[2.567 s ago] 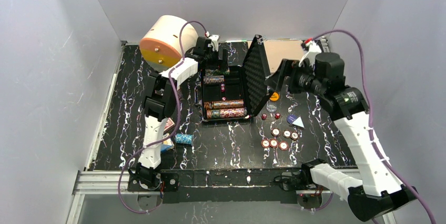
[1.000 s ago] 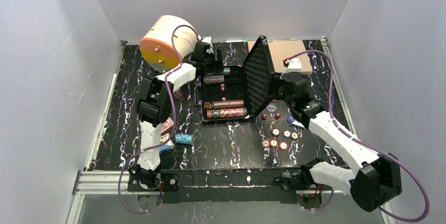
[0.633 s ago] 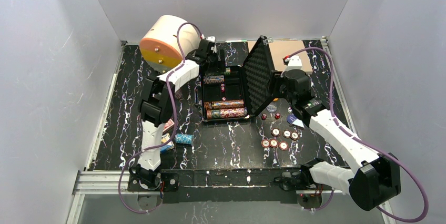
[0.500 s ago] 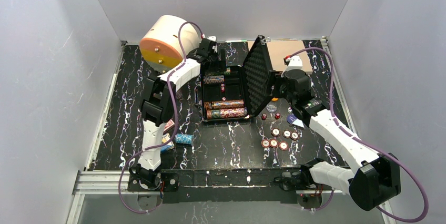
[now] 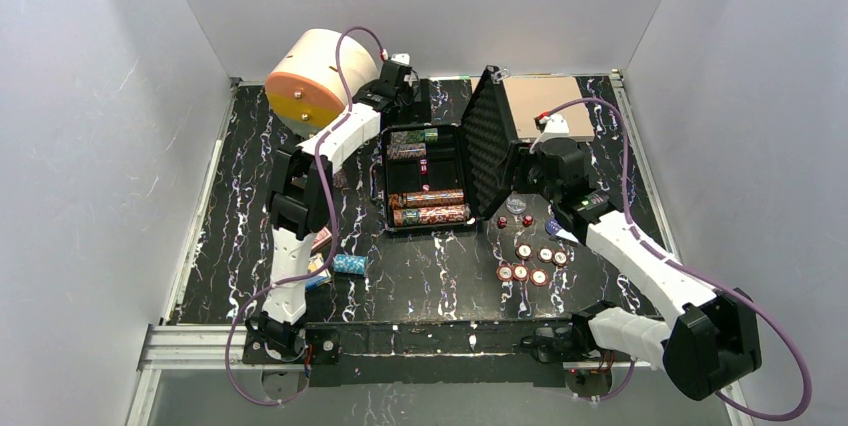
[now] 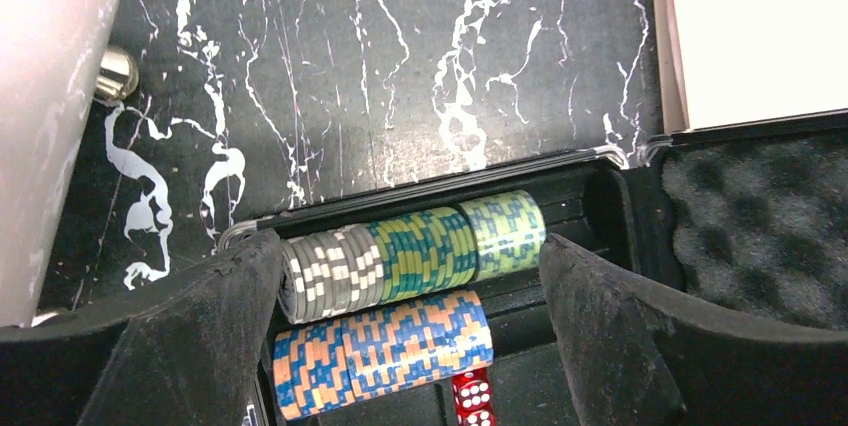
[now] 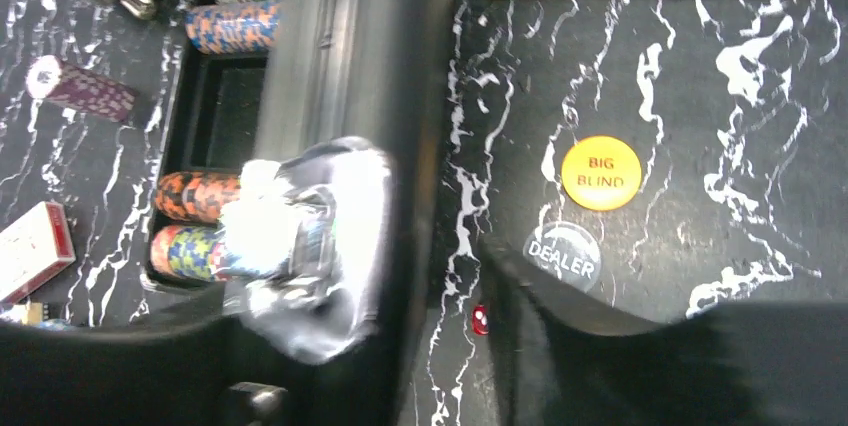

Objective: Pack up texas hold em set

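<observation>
Hovering at twelve o'clock of the briefcase [image 5: 425,181], left gripper [image 6: 410,258] gapes wide — right gripper [image 7: 400,326], three o'clock, jaws parted astride the lid [image 7: 370,56].

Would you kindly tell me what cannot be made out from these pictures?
- Right wrist view: a shiny part on the case lid is blurred; whether the right gripper grips it is unclear.
- Left wrist view: the red dice are cut off by the bottom edge.
- Top view: the left arm partly hides the card decks.

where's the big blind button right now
In the right wrist view, the big blind button lies on the table right of the case lid, just above the dealer button.
</observation>
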Controlling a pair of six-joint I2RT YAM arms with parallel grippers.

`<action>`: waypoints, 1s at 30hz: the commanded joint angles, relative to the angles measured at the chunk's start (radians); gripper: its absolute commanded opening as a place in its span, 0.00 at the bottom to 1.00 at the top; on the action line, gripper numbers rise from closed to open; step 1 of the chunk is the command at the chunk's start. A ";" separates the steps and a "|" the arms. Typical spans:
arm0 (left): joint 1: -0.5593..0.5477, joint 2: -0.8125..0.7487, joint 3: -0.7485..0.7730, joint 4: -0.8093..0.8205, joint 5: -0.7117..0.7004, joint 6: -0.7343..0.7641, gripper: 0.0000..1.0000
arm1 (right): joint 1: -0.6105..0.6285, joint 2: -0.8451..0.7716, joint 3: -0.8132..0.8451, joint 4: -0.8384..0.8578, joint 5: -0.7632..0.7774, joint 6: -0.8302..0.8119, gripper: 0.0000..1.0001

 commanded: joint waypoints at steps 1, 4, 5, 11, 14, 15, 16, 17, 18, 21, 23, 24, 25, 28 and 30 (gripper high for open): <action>-0.001 -0.034 0.058 -0.004 -0.015 0.034 0.98 | -0.003 0.037 0.067 0.055 -0.061 -0.098 0.50; -0.001 -0.002 0.088 -0.006 0.017 0.050 0.98 | -0.004 0.068 0.133 -0.014 -0.070 -0.171 0.36; -0.001 0.014 0.100 -0.006 0.026 0.054 0.98 | -0.004 0.069 0.141 -0.016 -0.071 -0.198 0.34; 0.000 0.142 0.202 -0.018 -0.003 0.031 0.98 | -0.029 0.108 0.207 -0.054 -0.090 -0.351 0.31; 0.000 0.217 0.261 -0.038 -0.036 -0.004 0.98 | -0.042 0.131 0.226 -0.055 -0.121 -0.390 0.31; 0.001 0.234 0.277 -0.045 -0.049 -0.017 0.98 | -0.047 0.135 0.228 -0.053 -0.122 -0.392 0.31; 0.002 0.249 0.290 -0.056 -0.071 -0.029 0.97 | -0.055 0.138 0.229 -0.053 -0.122 -0.392 0.31; 0.002 0.264 0.306 -0.078 -0.101 -0.052 0.95 | -0.062 0.137 0.228 -0.052 -0.122 -0.392 0.31; 0.004 0.280 0.328 -0.092 -0.121 -0.058 0.91 | -0.070 0.136 0.229 -0.052 -0.121 -0.392 0.31; 0.018 0.326 0.415 -0.187 -0.138 -0.077 0.78 | -0.086 0.134 0.231 -0.067 -0.174 -0.392 0.32; 0.029 0.330 0.413 -0.205 -0.120 -0.093 0.71 | -0.090 0.135 0.228 -0.079 -0.187 -0.392 0.32; 0.033 0.327 0.401 -0.206 -0.097 -0.100 0.65 | -0.092 0.136 0.225 -0.083 -0.192 -0.392 0.33; 0.035 0.324 0.386 -0.210 -0.071 -0.106 0.63 | -0.092 0.136 0.223 -0.087 -0.193 -0.392 0.34; 0.035 0.315 0.339 -0.232 0.012 -0.122 0.50 | -0.096 0.138 0.219 -0.093 -0.188 -0.392 0.39; 0.034 0.313 0.314 -0.257 0.069 -0.139 0.44 | -0.098 0.138 0.222 -0.101 -0.184 -0.392 0.43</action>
